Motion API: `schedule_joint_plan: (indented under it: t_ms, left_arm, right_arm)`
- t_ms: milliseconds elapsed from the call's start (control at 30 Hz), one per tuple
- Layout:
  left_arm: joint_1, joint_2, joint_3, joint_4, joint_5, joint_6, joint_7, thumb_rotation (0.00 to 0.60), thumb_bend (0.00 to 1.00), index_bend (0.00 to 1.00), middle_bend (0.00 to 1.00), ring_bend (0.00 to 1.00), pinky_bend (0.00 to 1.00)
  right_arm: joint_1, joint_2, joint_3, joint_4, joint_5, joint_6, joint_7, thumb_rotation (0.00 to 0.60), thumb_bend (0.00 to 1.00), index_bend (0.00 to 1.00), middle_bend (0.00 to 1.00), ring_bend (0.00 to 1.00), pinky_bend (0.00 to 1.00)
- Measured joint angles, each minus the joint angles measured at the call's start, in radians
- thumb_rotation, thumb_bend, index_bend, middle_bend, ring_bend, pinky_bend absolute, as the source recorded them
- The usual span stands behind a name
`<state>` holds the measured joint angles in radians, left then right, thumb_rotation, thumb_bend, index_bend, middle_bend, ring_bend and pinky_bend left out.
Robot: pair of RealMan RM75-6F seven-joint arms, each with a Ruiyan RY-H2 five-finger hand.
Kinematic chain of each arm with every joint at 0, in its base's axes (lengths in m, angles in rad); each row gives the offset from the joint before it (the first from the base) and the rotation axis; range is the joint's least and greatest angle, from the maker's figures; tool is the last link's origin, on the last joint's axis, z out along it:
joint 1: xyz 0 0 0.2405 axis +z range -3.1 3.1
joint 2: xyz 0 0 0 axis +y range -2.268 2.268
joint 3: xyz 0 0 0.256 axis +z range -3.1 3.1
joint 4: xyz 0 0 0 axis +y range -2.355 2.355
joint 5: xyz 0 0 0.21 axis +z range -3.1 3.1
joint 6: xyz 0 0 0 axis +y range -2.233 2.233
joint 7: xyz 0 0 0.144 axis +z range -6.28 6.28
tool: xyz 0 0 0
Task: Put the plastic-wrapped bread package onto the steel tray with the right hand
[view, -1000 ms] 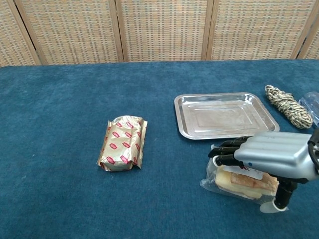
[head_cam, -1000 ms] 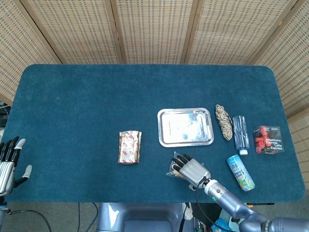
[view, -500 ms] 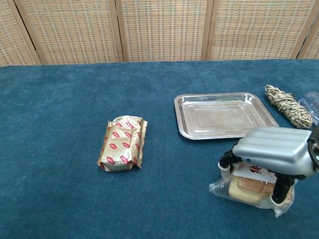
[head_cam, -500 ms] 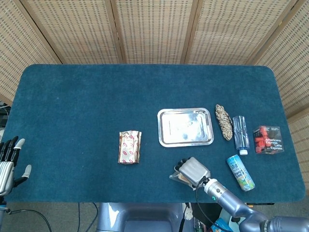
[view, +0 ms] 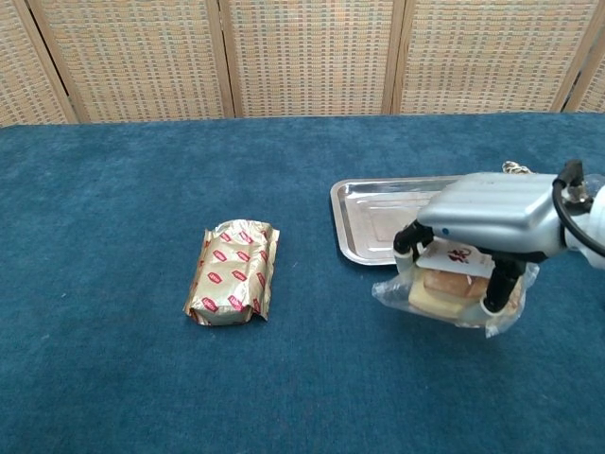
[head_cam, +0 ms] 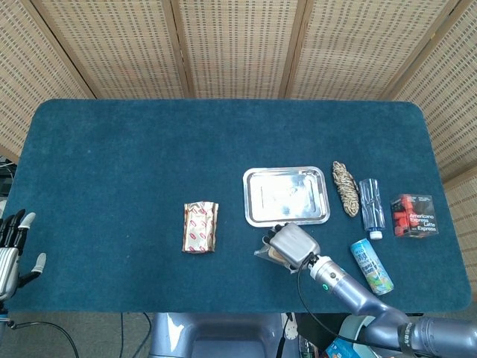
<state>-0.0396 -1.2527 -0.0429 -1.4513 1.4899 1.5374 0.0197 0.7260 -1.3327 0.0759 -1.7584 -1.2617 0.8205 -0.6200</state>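
Observation:
My right hand (view: 487, 216) grips the plastic-wrapped bread package (view: 444, 293) from above and holds it lifted off the cloth. The package hangs just in front of the near edge of the steel tray (view: 378, 213). From the head view, the right hand (head_cam: 292, 245) sits just below the tray (head_cam: 285, 195), with the bread package's wrap (head_cam: 265, 250) poking out on its left. The tray holds nothing. My left hand (head_cam: 11, 250) hovers by the table's near left edge with fingers spread, holding nothing.
A gold foil packet (head_cam: 200, 227) lies left of the tray. Right of the tray lie a rope bundle (head_cam: 345, 188), a clear bottle (head_cam: 371, 206), a red-black box (head_cam: 414, 215) and a blue can (head_cam: 372, 266).
The right hand closed on the bread package, lifted it off the cloth and carried it towards the tray's near edge. The left hand stayed almost still.

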Motion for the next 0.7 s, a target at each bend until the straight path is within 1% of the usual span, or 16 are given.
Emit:
schedule_joint_plan:
  t_ms: [133,300,567,700]
  left_arm:
    - [-0.006,0.002,-0.005,-0.002,-0.009,-0.012,0.001,0.593,0.41,0.0,0.0,0.0,0.0]
    - [-0.022,0.004,-0.016,-0.008,-0.029,-0.044,0.011,0.595,0.41,0.0,0.0,0.0,0.0]
    - [-0.042,0.007,-0.031,-0.018,-0.069,-0.086,0.028,0.594,0.41,0.0,0.0,0.0,0.0]
    - [-0.054,0.008,-0.043,-0.025,-0.1,-0.113,0.042,0.595,0.41,0.0,0.0,0.0,0.0]
  right_arm:
    - [0.022,0.009,0.032,0.019,0.028,-0.009,0.033,0.6,0.28,0.39,0.44,0.46,0.63]
    - [0.063,0.014,0.064,0.075,0.051,-0.046,0.09,0.6,0.28,0.39,0.43,0.46,0.63]
    - [0.127,0.006,0.097,0.192,0.059,-0.119,0.201,0.6,0.28,0.39,0.44,0.46,0.63]
    - [0.158,-0.006,0.11,0.271,0.044,-0.16,0.277,0.6,0.28,0.39,0.44,0.46,0.63]
